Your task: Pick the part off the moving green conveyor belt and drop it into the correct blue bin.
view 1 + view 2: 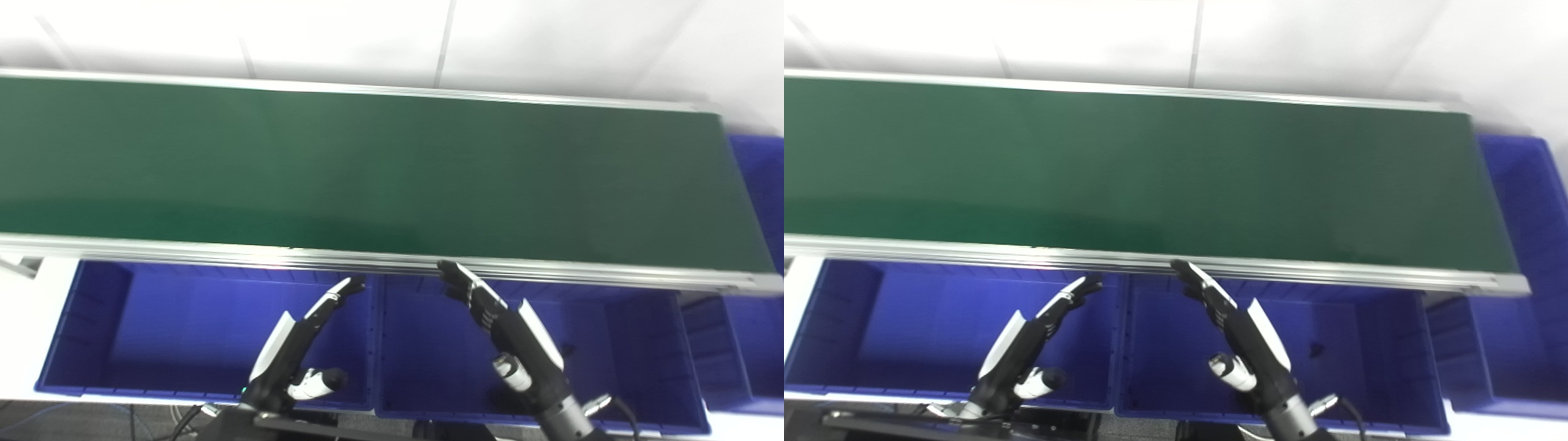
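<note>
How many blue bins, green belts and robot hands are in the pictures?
Blue bins: 3, the left bin, the middle bin and the bin at the belt's right end.
Green conveyor belts: 1, with no part showing on it.
Robot hands: 2, the left hand and the right hand, both open.
Total: 6

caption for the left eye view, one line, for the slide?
Both open hands, left and right, wait over blue plastic bins below a bare green conveyor belt.
</note>
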